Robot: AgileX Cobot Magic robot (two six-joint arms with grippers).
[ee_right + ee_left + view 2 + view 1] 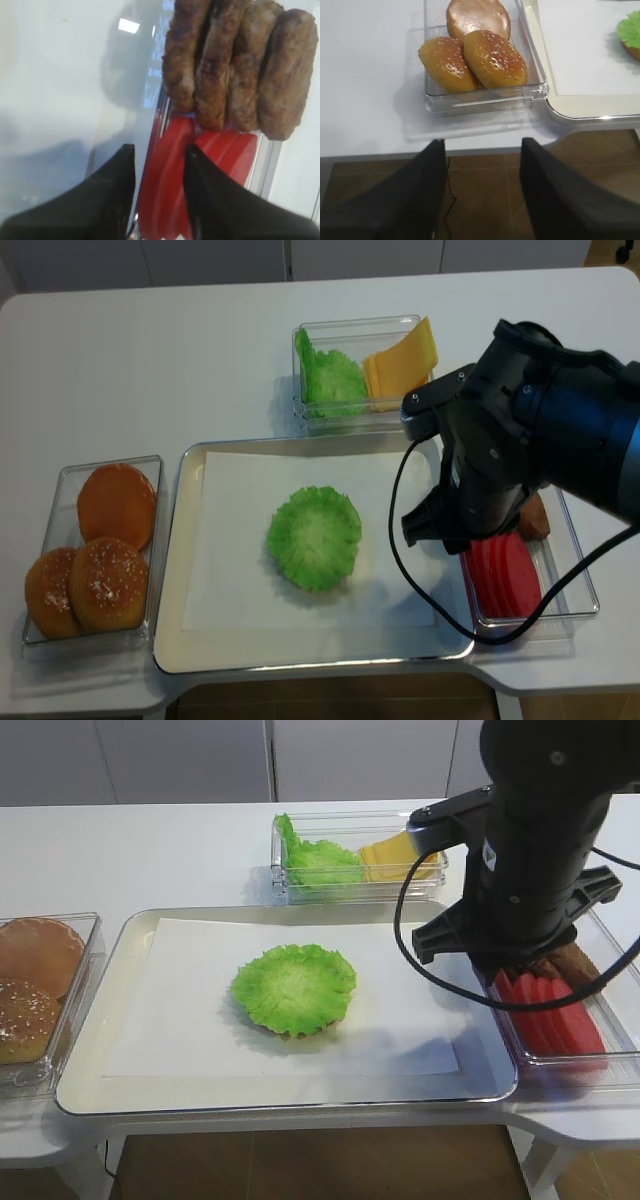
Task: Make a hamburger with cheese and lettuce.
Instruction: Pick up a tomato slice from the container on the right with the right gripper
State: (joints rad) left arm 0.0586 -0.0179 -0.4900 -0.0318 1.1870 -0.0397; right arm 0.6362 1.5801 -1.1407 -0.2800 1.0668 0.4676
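Your right gripper [159, 195] hung over the right bin [612, 1038], jaws narrowly parted around the edge of the tomato rounds [167, 190], not visibly clamped. Patties [235, 65] stood just behind them. The hamburger [294, 988], lettuce over bun base, sat mid-tray [95, 1092] on white paper with open room all round. Cheese [396, 856] and spare lettuce [318, 860] lay in the far bin. Your left gripper [481, 172] hovered wide open off the table edge, near the buns [475, 57].

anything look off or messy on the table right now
Nothing stands out. The hamburger, lettuce over bun base, sits flat on the tray paper. Cheese, spare lettuce, buns, tomato slices and patties are all in their containers.
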